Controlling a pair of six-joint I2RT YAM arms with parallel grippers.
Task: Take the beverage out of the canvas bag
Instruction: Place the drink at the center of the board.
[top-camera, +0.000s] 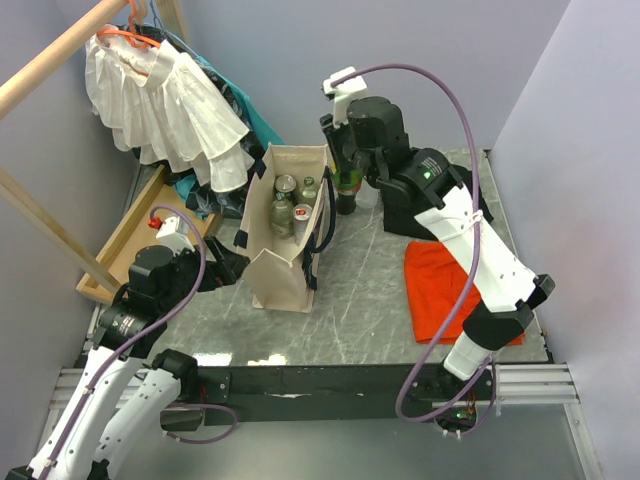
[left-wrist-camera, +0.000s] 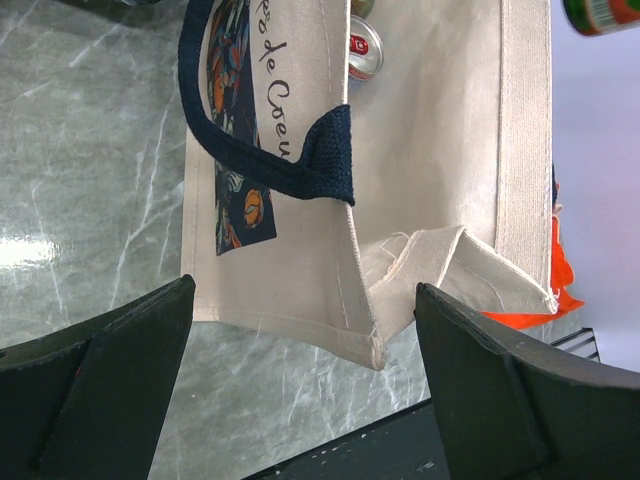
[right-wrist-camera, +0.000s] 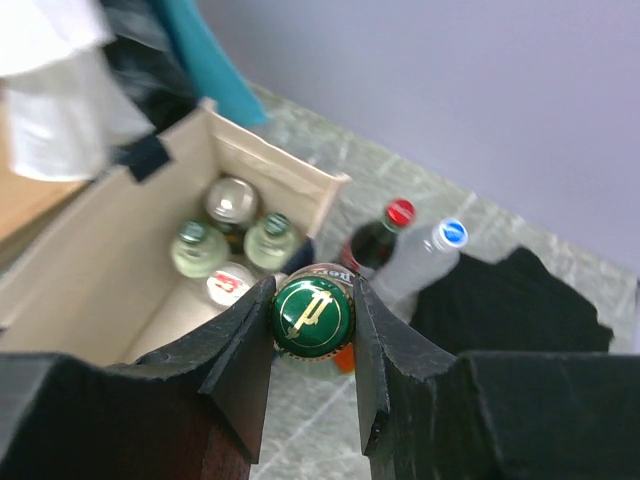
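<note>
The cream canvas bag (top-camera: 285, 235) with navy handles stands upright mid-table, with several bottles and a can (top-camera: 302, 212) inside. My right gripper (top-camera: 345, 170) is shut on the green cap (right-wrist-camera: 313, 313) of a green glass bottle (top-camera: 347, 192), holding it just right of the bag's far rim, outside the bag (right-wrist-camera: 120, 290). My left gripper (left-wrist-camera: 305, 385) is open and empty, its fingers either side of the bag's near upper corner without touching. In the top view the left gripper (top-camera: 222, 268) sits by the bag's left side.
A dark red-capped bottle (right-wrist-camera: 383, 235) and a clear blue-capped bottle (right-wrist-camera: 430, 255) stand right of the bag. An orange cloth (top-camera: 445, 290) lies at right, a black cloth (right-wrist-camera: 510, 300) behind. A white ruffled garment (top-camera: 165, 105) hangs back left over a wooden tray (top-camera: 125, 245).
</note>
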